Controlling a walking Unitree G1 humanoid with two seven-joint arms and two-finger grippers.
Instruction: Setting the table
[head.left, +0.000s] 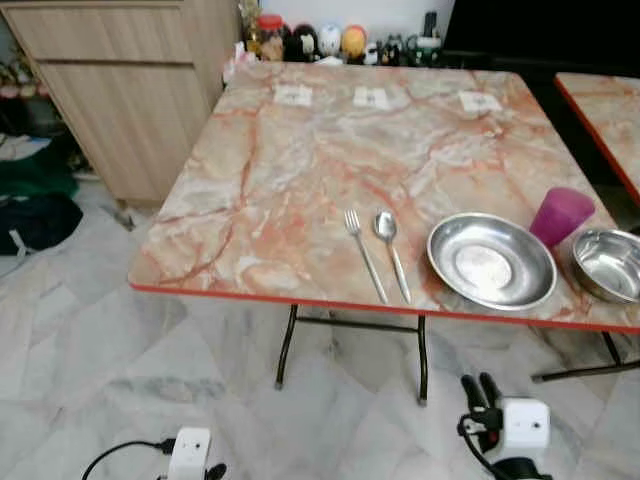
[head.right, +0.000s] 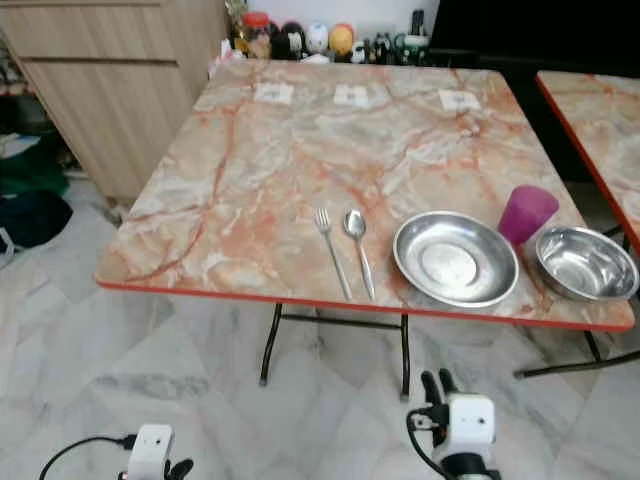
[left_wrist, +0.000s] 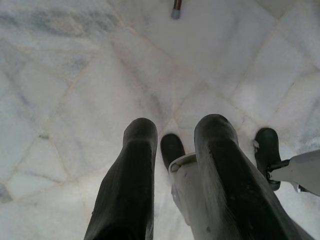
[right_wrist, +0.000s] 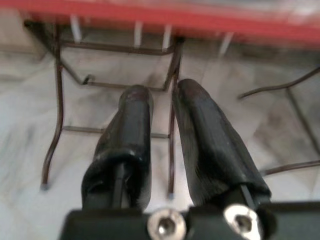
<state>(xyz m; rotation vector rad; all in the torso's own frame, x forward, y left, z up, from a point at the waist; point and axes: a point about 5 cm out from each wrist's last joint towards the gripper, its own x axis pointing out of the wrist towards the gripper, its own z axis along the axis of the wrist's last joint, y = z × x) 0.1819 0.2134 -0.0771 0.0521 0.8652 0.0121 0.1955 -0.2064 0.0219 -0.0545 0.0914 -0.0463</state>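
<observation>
Fork (head.left: 365, 254) and spoon (head.left: 391, 250) already sit left of the steel plate (head.left: 491, 262) on the worktop (head.left: 300, 180). Both grippers, left (left_wrist: 172, 150) and right (right_wrist: 160, 140), hang low, fingers slightly parted, holding nothing. I'd go for the cup (head.left: 561, 215) slowly, bowl (head.left: 608, 263) is just beside it.

You have wide bare room on the left and middle of the desk (head.left: 270, 190). The near right edge is crowded: fork (head.left: 364, 253) and spoon (head.left: 390, 245) side by side, then the steel plate (head.left: 491, 262), the purple cup (head.left: 561, 215) just behind it, and a steel bowl (head.left: 608, 264) at the corner. Three small papers (head.left: 371, 97) lie near the far edge, with what look like jars and figurines (head.left: 325, 42) behind. A wooden cabinet (head.left: 130, 90) blocks the left flank.
</observation>
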